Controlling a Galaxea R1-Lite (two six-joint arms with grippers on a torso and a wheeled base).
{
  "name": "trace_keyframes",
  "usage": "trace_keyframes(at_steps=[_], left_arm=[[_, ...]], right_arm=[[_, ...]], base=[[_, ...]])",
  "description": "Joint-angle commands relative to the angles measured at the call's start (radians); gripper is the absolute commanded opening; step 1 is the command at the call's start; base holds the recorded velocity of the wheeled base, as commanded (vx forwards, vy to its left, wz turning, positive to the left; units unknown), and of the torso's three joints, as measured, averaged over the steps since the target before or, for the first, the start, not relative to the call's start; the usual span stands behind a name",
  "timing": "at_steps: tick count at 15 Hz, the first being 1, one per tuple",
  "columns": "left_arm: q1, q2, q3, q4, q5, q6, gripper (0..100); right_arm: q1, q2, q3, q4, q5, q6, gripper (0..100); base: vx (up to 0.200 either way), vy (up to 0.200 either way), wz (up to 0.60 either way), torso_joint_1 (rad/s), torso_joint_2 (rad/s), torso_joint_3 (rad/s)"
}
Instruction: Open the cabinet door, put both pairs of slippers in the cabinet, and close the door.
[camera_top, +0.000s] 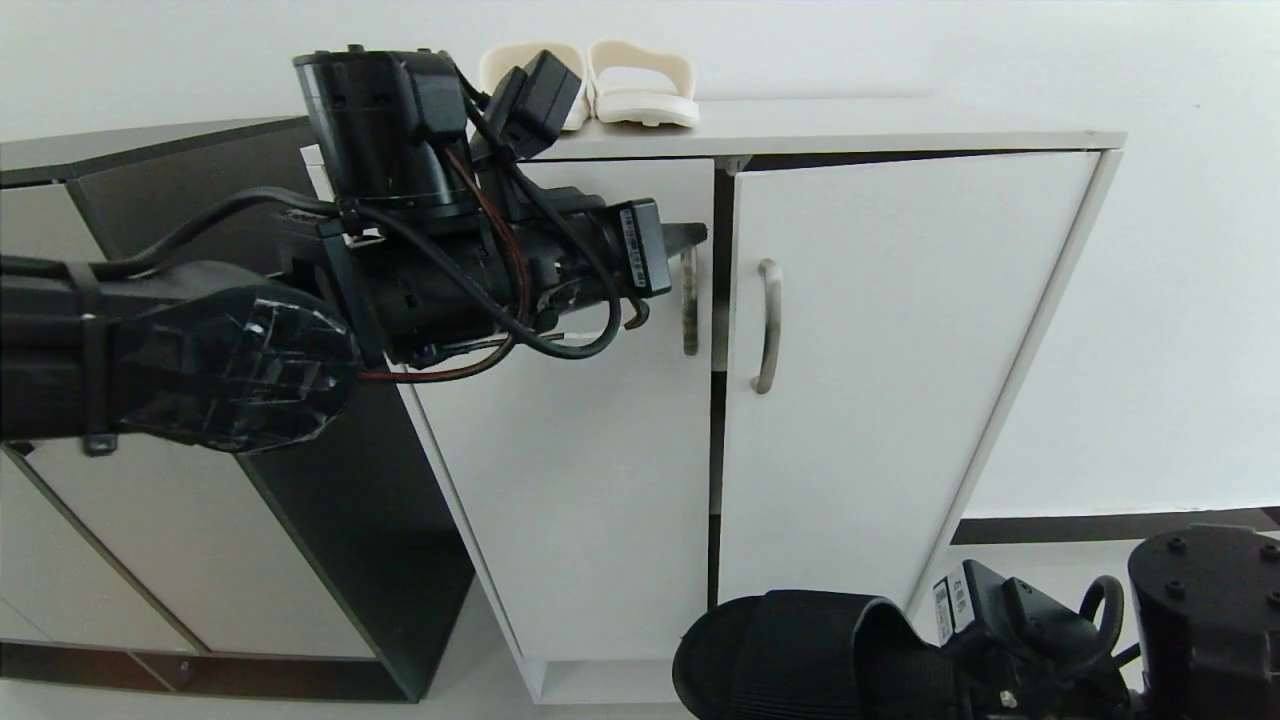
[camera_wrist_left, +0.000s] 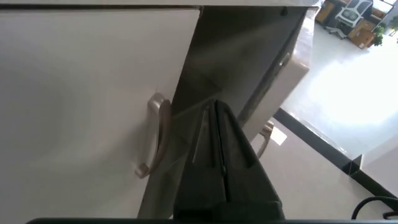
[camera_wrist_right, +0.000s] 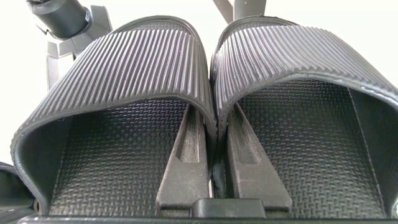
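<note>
Black slippers (camera_wrist_right: 143, 68), cropped — right fingers (camera_wrist_right: 183, 168) clamp them; left fingers (camera_wrist_left: 239, 152) closed beside handle (camera_wrist_left: 158, 134).

I see the cabinet doors (camera_top: 880, 350) as smooth, matt white laminate, their handles (camera_top: 767, 325) a brushed, satin metal. The black slippers (camera_wrist_right: 143, 68) look like matt rubber, with finely ribbed straps and pebbled footbeds. The cream slippers (camera_top: 640, 85) look smooth, matt, moulded rubber or foam.

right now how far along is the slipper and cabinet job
Done: the black slippers are picked up, clamped in the right tool. In hand: the left tool is at the opening edge of the right door, which looks slightly ajar. Left: open it fully, load both pairs, including the white slippers on top, then close.
</note>
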Motion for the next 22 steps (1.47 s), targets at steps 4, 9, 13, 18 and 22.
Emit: trace_keyframes(at_steps=[4, 9, 13, 18, 22], left_arm=[[-0.009, 0.066, -0.104, 0.06, 0.002, -0.001, 0], [-0.023, 0.103, -0.149, 0.058, 0.001, -0.001, 0], [-0.069, 0.076, -0.113, 0.055, 0.009, -0.001, 0], [-0.191, -0.026, 0.006, 0.049, 0.001, 0.003, 0], [-0.096, -0.089, 0.068, -0.037, 0.085, -0.011, 0]], right_arm=[[0.001, 0.008, 0.0, 0.0, 0.001, 0.0, 0], [0.038, 0.013, 0.017, 0.001, 0.001, 0.0, 0], [0.066, 0.01, 0.031, 0.0, -0.001, 0.0, 0], [0.106, 0.008, 0.032, 0.0, 0.001, 0.0, 0], [0.072, 0.011, -0.029, -0.002, -0.121, 0.049, 0]], base=[[0.0, 0.0, 0.0, 0.0, 0.0, 0.0], [0.0, 0.0, 0.0, 0.0, 0.0, 0.0], [-0.2, 0.0, 0.0, 0.004, 0.0, 0.004], [-0.2, 0.0, 0.0, 0.002, 0.0, 0.004], [-0.1, 0.0, 0.0, 0.0, 0.0, 0.001]])
